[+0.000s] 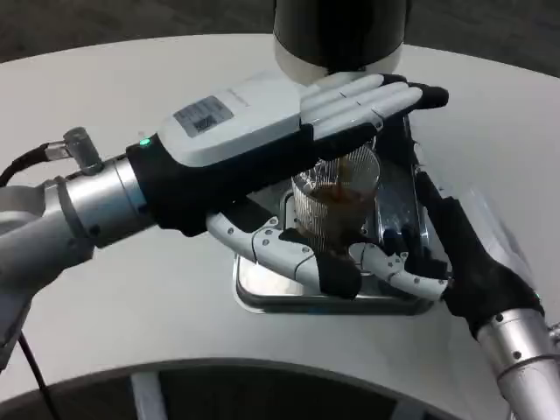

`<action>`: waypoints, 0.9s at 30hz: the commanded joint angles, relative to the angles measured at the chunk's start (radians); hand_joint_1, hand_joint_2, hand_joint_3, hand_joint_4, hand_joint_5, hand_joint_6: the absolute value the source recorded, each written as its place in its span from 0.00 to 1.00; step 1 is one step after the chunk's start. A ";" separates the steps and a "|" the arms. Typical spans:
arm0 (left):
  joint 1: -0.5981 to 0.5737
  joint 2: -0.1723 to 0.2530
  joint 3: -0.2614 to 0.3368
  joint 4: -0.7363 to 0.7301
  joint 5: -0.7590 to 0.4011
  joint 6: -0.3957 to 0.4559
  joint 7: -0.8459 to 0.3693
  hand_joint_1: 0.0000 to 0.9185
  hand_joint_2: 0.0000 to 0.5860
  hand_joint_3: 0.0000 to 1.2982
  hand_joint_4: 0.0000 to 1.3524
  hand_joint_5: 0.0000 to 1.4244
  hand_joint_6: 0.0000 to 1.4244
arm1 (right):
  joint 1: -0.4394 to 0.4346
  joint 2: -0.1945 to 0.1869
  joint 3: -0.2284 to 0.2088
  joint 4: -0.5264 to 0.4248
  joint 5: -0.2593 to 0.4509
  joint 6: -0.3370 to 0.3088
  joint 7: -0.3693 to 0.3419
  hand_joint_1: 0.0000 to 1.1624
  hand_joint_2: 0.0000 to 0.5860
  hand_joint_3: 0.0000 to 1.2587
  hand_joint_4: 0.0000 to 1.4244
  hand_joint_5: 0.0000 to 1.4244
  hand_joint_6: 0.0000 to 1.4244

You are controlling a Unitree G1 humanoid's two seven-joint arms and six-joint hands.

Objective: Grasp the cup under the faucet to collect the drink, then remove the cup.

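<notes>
A clear ribbed cup [337, 203] holding brown drink stands on the metal drip tray [262, 289] under the dark dispenser [339, 35]. My right hand [437, 249] comes in from the right. Its fingers [394, 267] are spread open and its palm is beside the cup's right side, but it does not grip the cup yet. My left hand [262, 144] reaches over from the left. Its straight fingers [367, 101] stretch above the cup's rim to the foot of the dispenser, and its thumb [293, 252] lies low in front of the cup. The faucet itself is hidden by the left hand.
The white round table [131, 306] spreads to the left and front of the tray, with its front edge close below. A cable [26, 162] runs by my left forearm.
</notes>
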State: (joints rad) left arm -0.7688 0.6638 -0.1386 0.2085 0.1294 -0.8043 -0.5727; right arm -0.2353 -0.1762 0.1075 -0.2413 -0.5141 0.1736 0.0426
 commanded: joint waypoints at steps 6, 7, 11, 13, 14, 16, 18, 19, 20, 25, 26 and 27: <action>0.037 0.022 -0.021 -0.023 0.015 0.002 -0.038 0.00 0.12 0.00 0.00 0.01 0.01 | -0.044 0.021 0.027 0.073 0.021 -0.038 -0.045 0.53 0.38 0.00 0.00 0.00 0.00; 0.037 0.023 -0.021 -0.024 0.015 0.001 -0.038 0.00 0.12 0.00 0.00 0.01 0.01 | -0.047 0.023 0.028 0.078 0.024 -0.038 -0.048 0.53 0.38 0.00 0.00 0.00 0.00; 0.038 0.025 -0.020 -0.027 0.012 0.006 -0.039 0.00 0.13 0.00 0.00 0.01 0.01 | -0.064 0.038 0.025 0.114 0.044 -0.038 -0.066 0.54 0.38 0.00 0.00 0.00 0.00; 0.038 0.026 -0.020 -0.028 0.013 0.008 -0.039 0.00 0.13 0.00 0.00 0.01 0.01 | -0.070 0.043 0.024 0.125 0.051 -0.037 -0.074 0.54 0.38 0.00 0.00 0.00 0.00; 0.038 0.026 -0.020 -0.028 0.013 0.007 -0.039 0.00 0.13 0.00 0.00 0.01 0.01 | -0.075 0.049 0.023 0.135 0.055 -0.036 -0.081 0.54 0.38 0.00 0.00 0.00 0.00; 0.038 0.027 -0.020 -0.029 0.013 0.006 -0.040 0.00 0.13 0.00 0.00 0.01 0.01 | -0.082 0.056 0.021 0.148 0.061 -0.035 -0.090 0.55 0.37 0.00 0.00 0.00 0.00; 0.038 0.027 -0.019 -0.029 0.013 0.007 -0.040 0.00 0.13 0.00 0.00 0.01 0.01 | -0.087 0.061 0.019 0.160 0.066 -0.036 -0.097 0.56 0.37 0.00 0.00 0.00 0.00; 0.038 0.028 -0.018 -0.029 0.013 0.008 -0.039 0.00 0.13 0.00 0.00 0.01 0.01 | -0.091 0.063 0.017 0.168 0.070 -0.038 -0.102 0.55 0.36 0.00 0.00 0.00 0.01; 0.037 0.028 -0.018 -0.029 0.013 0.008 -0.040 0.00 0.13 0.00 0.00 0.01 0.01 | -0.095 0.065 0.017 0.176 0.074 -0.040 -0.105 0.55 0.35 0.00 0.00 0.00 0.01; 0.035 0.029 -0.019 -0.026 0.012 0.008 -0.041 0.00 0.13 0.00 0.00 0.01 0.01 | -0.110 0.069 0.022 0.206 0.087 -0.052 -0.119 0.56 0.35 0.00 0.00 0.00 0.01; 0.035 0.029 -0.019 -0.026 0.013 0.009 -0.041 0.00 0.13 0.00 0.00 0.01 0.01 | -0.113 0.070 0.024 0.211 0.089 -0.055 -0.121 0.56 0.35 0.00 0.00 0.00 0.01; 0.035 0.029 -0.018 -0.026 0.013 0.010 -0.041 0.00 0.13 0.00 0.00 0.01 0.01 | -0.115 0.071 0.025 0.216 0.090 -0.057 -0.125 0.56 0.35 0.00 0.00 0.00 0.01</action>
State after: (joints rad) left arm -0.7557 0.6725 -0.1371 0.1873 0.1268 -0.7950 -0.5741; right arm -0.3435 -0.1159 0.1285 -0.0402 -0.4325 0.1418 -0.0636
